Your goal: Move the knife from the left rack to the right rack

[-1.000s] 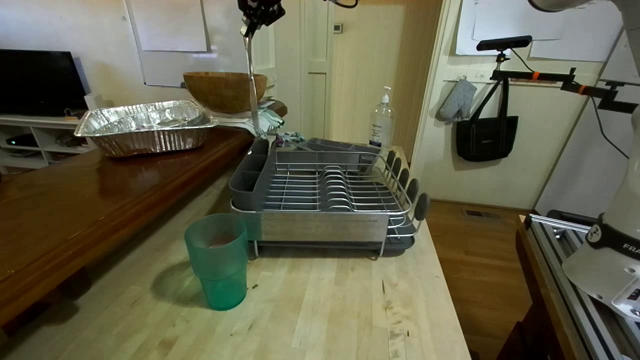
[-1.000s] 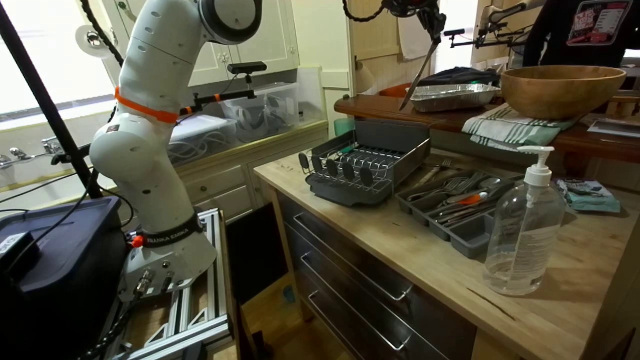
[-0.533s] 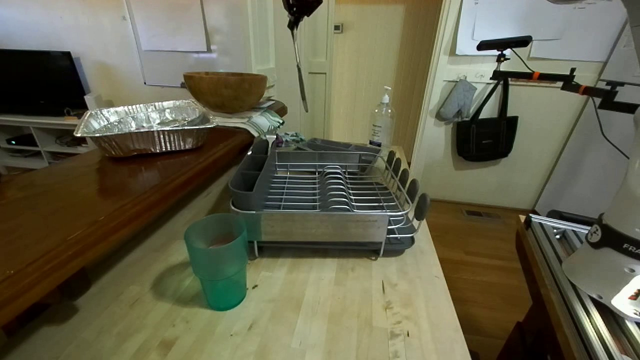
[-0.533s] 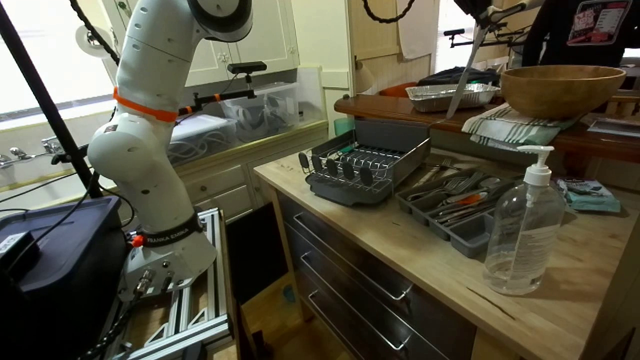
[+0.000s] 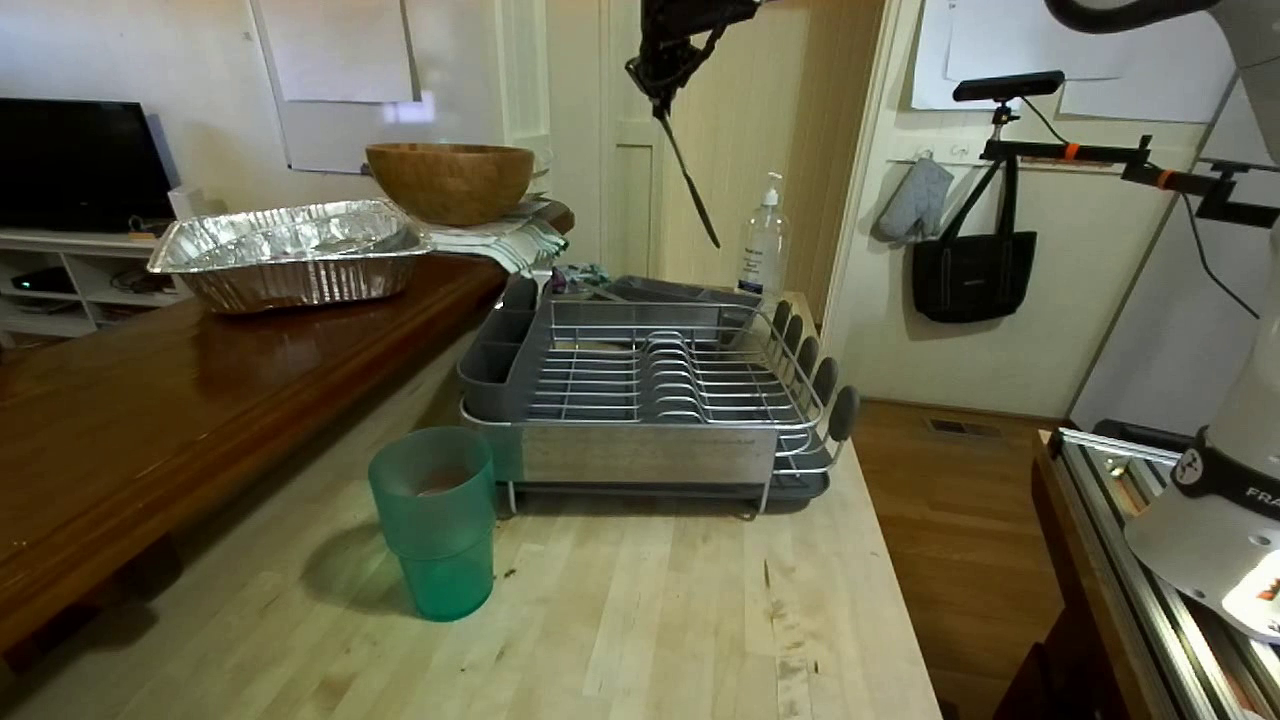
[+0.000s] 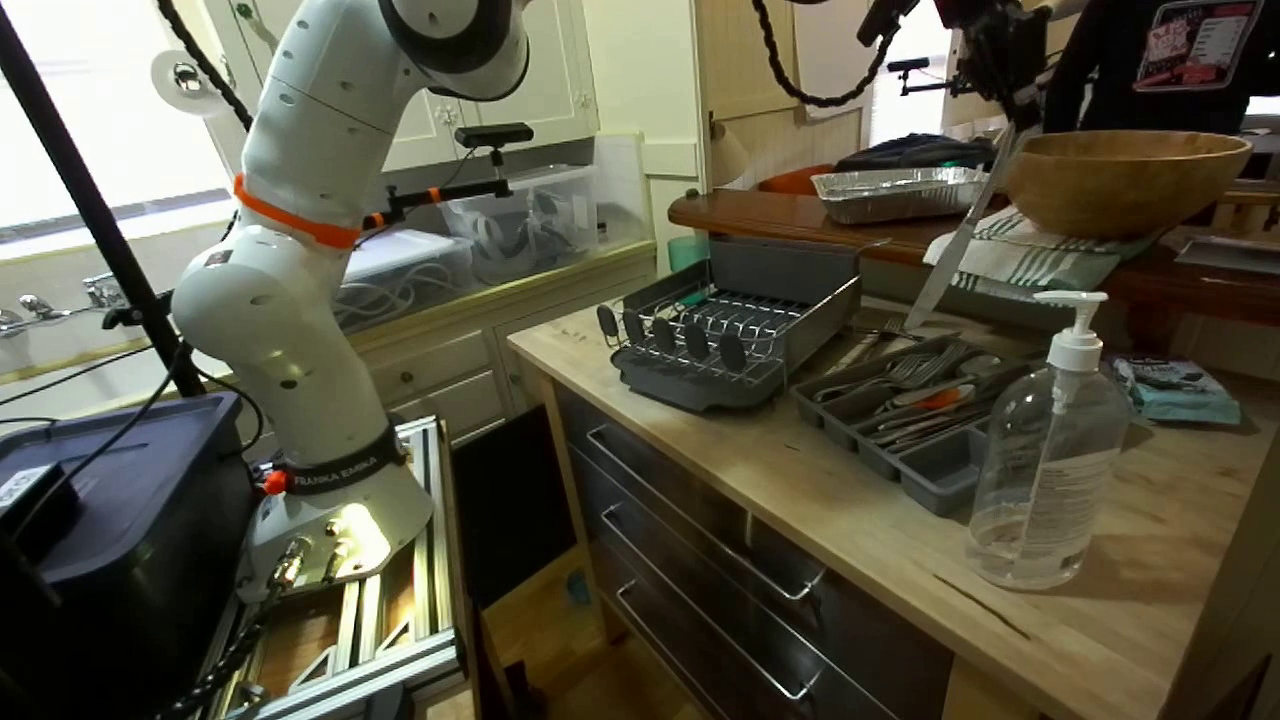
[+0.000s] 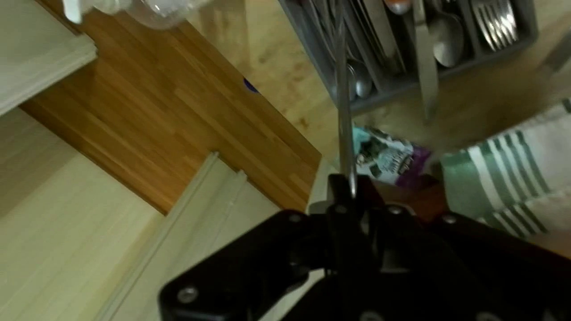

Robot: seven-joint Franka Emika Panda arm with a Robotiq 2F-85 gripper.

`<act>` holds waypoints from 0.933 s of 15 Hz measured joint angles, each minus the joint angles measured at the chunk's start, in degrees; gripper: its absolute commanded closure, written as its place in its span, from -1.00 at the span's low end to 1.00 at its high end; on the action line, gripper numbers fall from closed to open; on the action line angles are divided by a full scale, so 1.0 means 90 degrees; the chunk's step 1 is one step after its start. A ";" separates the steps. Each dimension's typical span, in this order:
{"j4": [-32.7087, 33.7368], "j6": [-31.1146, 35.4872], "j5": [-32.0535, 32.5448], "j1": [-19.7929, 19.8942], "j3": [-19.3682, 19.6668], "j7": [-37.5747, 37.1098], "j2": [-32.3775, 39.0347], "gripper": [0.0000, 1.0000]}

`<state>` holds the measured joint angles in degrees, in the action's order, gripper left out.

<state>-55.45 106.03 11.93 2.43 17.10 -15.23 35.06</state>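
Aloft, held by one end, likely so its tip leads, the knife (image 6: 962, 235) slants down from the closed tool (image 7: 352, 185), clear of the dish rack (image 5: 650, 453).

Bright window (image 6: 118, 120), pale cabinets (image 6: 548, 72); wooden floor (image 5: 960, 510)

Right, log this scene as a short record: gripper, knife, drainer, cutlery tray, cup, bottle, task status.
gripper: closed on the knife, at its upper end
knife: in the air, tilted, tip down
dish drainer: on the wooden counter
cutlery tray: on the counter, holding a fork, a spoon and more
green cup: upright, by a corner of the dish drainer
pump bottle: upright, near the cutlery tray
task status: knife not yet set down
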 measured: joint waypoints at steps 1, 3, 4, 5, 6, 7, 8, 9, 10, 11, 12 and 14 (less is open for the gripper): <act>-0.0048 -0.0183 0.0040 0.0025 0.0059 0.0008 0.0088 0.96; -0.0123 -0.0417 0.0043 0.0085 0.0098 0.0012 0.0313 0.96; -0.0155 -0.0519 0.0040 0.0099 0.0097 0.0028 0.0436 0.96; -0.0172 -0.0610 0.0033 0.0102 0.0079 0.0086 0.0571 0.96; -0.0168 -0.0650 0.0029 0.0101 0.0044 0.0144 0.0718 0.96; -0.0151 -0.0673 0.0016 0.0101 0.0001 0.0167 0.0868 0.96; -0.0091 -0.0739 0.0006 0.0131 -0.0098 0.0170 0.1013 0.96; 0.0016 -0.0867 -0.0031 0.0193 -0.0250 0.0184 0.1159 0.96; 0.0145 -0.1021 -0.0095 0.0262 -0.0384 0.0227 0.1288 0.96; 0.0298 -0.1201 -0.0183 0.0338 -0.0509 0.0301 0.1413 0.96; 0.0459 -0.1395 -0.0273 0.0419 -0.0614 0.0413 0.1525 0.96; 0.0827 -0.1875 -0.0424 0.0601 -0.0766 0.0725 0.1713 0.96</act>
<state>-48.01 89.16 8.11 7.84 10.21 -8.71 50.48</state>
